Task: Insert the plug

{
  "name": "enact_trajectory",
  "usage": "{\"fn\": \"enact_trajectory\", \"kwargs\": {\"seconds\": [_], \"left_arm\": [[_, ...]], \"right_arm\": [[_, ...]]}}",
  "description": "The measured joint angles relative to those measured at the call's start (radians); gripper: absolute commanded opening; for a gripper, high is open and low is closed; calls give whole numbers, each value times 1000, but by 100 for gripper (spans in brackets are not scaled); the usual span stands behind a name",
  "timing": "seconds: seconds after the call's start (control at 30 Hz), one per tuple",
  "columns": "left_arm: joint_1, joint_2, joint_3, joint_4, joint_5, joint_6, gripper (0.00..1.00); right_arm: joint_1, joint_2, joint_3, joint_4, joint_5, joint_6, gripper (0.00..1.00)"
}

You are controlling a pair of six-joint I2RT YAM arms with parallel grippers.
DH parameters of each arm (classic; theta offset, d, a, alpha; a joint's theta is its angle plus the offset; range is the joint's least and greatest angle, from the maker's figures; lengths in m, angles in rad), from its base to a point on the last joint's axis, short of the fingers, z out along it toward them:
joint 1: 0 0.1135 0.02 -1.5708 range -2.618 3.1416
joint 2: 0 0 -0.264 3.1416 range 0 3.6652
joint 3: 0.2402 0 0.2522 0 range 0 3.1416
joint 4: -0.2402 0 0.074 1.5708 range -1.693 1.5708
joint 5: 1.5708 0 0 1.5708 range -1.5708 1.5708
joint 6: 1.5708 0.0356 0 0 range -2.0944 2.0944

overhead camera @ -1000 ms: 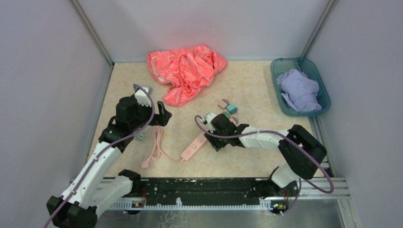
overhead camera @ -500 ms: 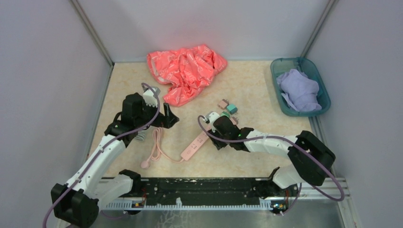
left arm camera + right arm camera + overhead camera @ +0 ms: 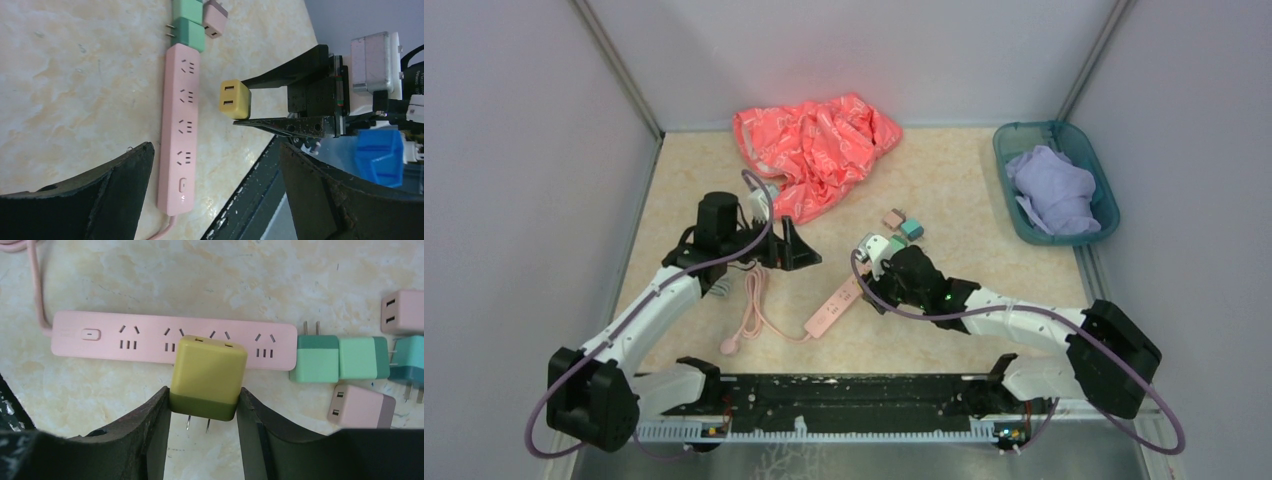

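My right gripper (image 3: 204,399) is shut on a yellow plug (image 3: 209,374), with one finger on each side of its darker base. The plug's two prongs point back toward the palm, and its slotted face points at the pink power strip (image 3: 150,340). It hangs just in front of the strip's middle sockets, not touching them. In the left wrist view the plug (image 3: 235,99) sits between the right fingers (image 3: 295,70), beside the strip (image 3: 182,125). My left gripper (image 3: 216,150) is open and holds nothing, hovering left of the strip (image 3: 834,305) in the top view.
Several green, teal and pink adapters (image 3: 315,357) lie at the strip's far end. The strip's pink cable (image 3: 752,305) loops off to the left. A crumpled red bag (image 3: 814,150) lies at the back. A teal basket (image 3: 1106,205) with lilac cloth stands at the right.
My left arm has reached forward and to the right, bringing its open gripper closer to the strip. The right arm's elbow has swung right while its gripper stayed by the strip.
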Motion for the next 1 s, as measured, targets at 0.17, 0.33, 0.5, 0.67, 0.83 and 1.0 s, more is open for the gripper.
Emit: {"fn": "enact_trajectory", "kwargs": {"seconds": [0.17,0.33,0.5,0.67,0.83,1.0], "left_arm": [[-9,51,-9,51,82,-68,96],[-47,98,-9,86,122,-110,94],[-109,140,-9,114,129,-139,89],[-171,194,-8,142,128,-164,81],[-212,230,0,168,127,-187,71],[-227,240,2,189,121,-202,62]], "right_arm": [[6,-32,-27,62,-32,-46,27],[11,-64,-57,114,-70,-96,27],[21,-89,-66,159,-96,-150,27],[36,-98,-88,212,-114,-211,27],[45,-100,-98,230,-118,-254,27],[54,-100,-98,254,-117,-279,27]]}}
